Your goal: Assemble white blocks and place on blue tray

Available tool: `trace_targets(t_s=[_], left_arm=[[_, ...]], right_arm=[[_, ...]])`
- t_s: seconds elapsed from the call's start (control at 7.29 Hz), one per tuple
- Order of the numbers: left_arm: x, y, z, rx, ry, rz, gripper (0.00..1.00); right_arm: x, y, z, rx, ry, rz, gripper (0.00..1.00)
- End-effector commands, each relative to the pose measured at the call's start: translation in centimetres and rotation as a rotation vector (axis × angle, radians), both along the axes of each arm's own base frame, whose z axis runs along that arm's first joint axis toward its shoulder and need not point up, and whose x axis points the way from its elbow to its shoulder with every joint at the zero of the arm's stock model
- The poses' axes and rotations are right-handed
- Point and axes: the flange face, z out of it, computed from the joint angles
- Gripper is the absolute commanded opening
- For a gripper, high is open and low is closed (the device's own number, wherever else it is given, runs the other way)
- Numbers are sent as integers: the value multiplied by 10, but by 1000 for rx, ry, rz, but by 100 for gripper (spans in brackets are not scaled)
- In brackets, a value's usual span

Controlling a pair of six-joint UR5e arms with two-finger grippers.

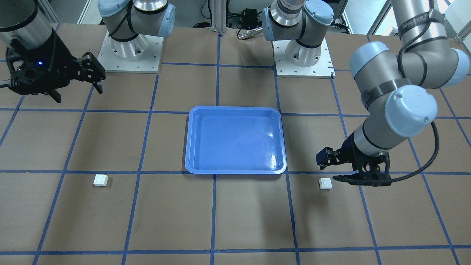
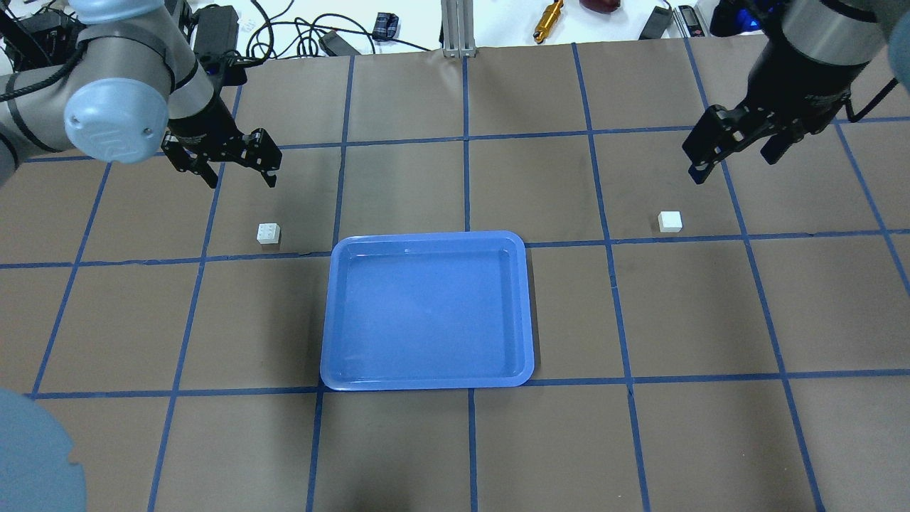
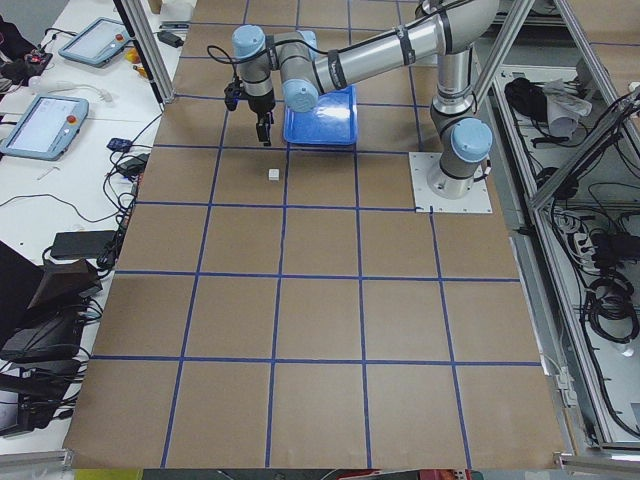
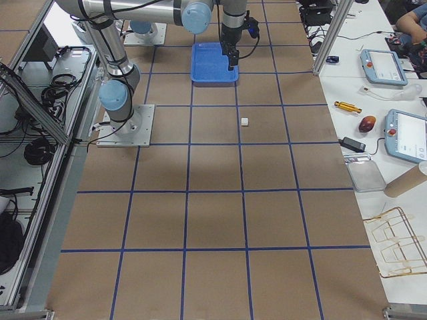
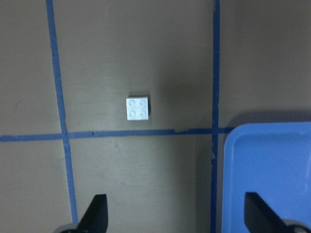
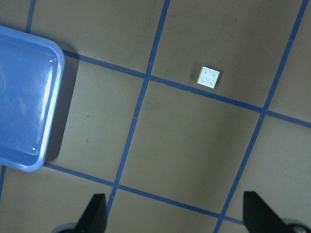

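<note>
Two pickups come next, I judge: left block [image 2: 269, 233] and right block [image 2: 670, 221] flank the mid-frame blue tray [image 2: 426, 313] on the counter [image 2: 711, 441], left end effector [image 2: 242, 178] and right end effector [image 2: 732, 160] hovering wide open, empty.

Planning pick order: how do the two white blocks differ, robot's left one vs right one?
The left block lies on the robot's left of the blue tray; the right block lies on its right. The left block sits near a tray corner; the right block lies clearly farther from the tray. Both are white, studs up, flat on the table, outside the tray, ungripped; the left gripper and right gripper are open.
</note>
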Motion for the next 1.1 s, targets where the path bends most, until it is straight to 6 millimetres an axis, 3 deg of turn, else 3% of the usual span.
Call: trace_targets(t_s=[0.0, 0.14, 0.27, 0.55, 0.69, 0.96], left_arm=[[17, -5, -69, 26, -18, -6, 100], [38, 1, -94, -35, -24, -32, 100], [50, 2, -106, -34, -23, -30, 100], [45, 3, -116, -20, -7, 86, 100], [37, 4, -124, -17, 44, 90, 100], [30, 5, -129, -9, 42, 92, 97]], right_arm=[[-50, -37, -25, -86, -87, 159, 100], [-74, -55, -50, -91, -97, 330, 100], [-95, -68, -64, -148, -114, 521, 100], [-128, -70, -78, -156, -131, 625, 100], [-130, -71, -84, -148, -145, 634, 100], [-130, -84, -136, -140, -232, 670, 100]])
